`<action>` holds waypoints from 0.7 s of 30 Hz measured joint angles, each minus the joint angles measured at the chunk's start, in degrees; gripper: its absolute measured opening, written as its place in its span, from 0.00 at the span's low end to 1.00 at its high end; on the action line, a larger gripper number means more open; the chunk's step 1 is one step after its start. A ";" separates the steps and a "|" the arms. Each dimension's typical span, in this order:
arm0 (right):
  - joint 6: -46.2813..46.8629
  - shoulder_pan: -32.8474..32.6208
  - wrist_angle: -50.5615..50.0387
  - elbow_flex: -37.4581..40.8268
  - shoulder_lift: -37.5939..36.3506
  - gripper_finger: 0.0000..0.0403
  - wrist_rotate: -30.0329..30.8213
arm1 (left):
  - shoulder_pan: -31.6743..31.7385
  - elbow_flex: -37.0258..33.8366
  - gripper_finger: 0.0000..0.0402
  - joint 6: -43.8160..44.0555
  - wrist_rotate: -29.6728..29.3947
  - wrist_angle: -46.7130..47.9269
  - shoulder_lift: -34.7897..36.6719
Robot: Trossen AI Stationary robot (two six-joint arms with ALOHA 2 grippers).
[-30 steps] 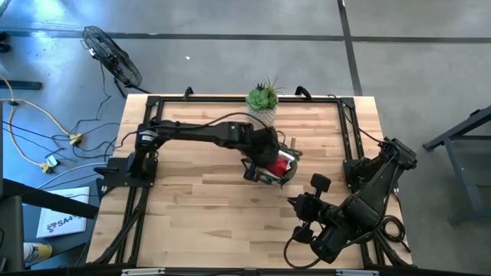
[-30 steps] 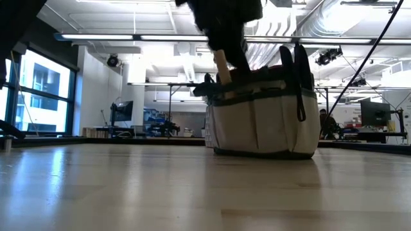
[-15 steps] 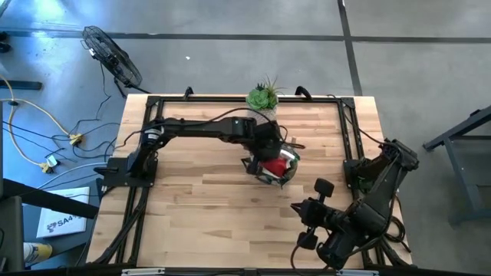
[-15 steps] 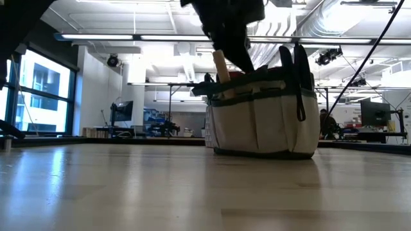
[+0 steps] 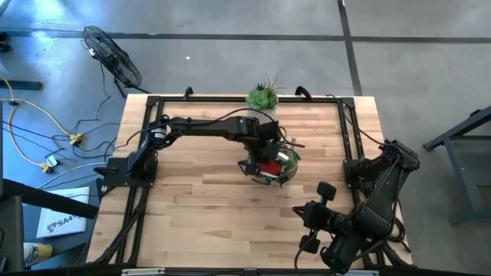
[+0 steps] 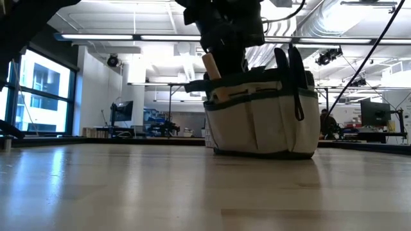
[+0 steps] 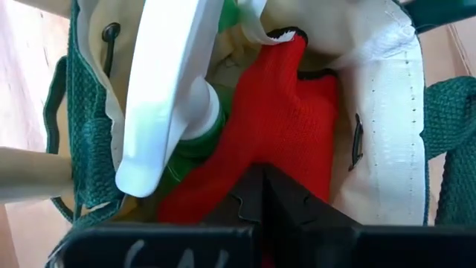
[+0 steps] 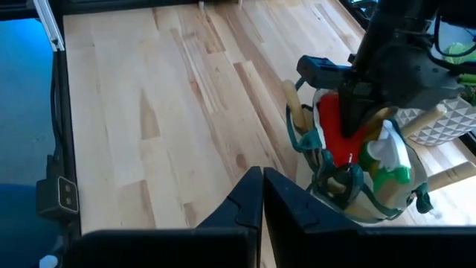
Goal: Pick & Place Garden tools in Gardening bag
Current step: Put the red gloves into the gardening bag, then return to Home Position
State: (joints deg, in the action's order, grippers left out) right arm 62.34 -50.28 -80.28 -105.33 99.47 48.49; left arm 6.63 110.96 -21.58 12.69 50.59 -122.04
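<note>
Two arms show from above: our left gripper (image 5: 266, 159) reaches into the gardening bag (image 5: 270, 165) mid-surface, the right gripper (image 5: 309, 217) waits near the front edge, jaws shut. Low view: bag sits flat. Left wrist view: shut jaws press the red soft item (image 7: 286, 123) beside the spray bottle (image 7: 178, 104), seemingly tucking it down.

One gardening bag (image 5: 270, 165) stood on the desk (image 5: 192, 215), with one potted plant (image 5: 263, 98) at its twelve o'clock. Inside the bag showed one red glove (image 7: 286, 134), one green spray bottle (image 7: 178, 112) and at least three wooden handles (image 8: 294, 108). There were two arms.
</note>
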 joint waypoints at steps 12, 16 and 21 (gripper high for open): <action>0.64 0.00 0.20 1.26 0.05 0.01 1.05 | 0.11 4.70 0.00 2.38 -0.50 4.56 1.55; 0.49 0.00 0.10 1.26 0.05 0.01 1.08 | 0.11 10.52 0.00 2.44 -1.41 11.88 1.81; -1.11 0.00 -0.06 1.23 0.05 0.01 1.69 | 0.11 18.71 0.00 4.59 -6.07 22.47 1.77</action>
State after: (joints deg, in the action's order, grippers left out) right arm 61.23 -50.28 -80.34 -104.09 99.52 50.18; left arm 6.74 129.66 -16.99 6.62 73.06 -120.27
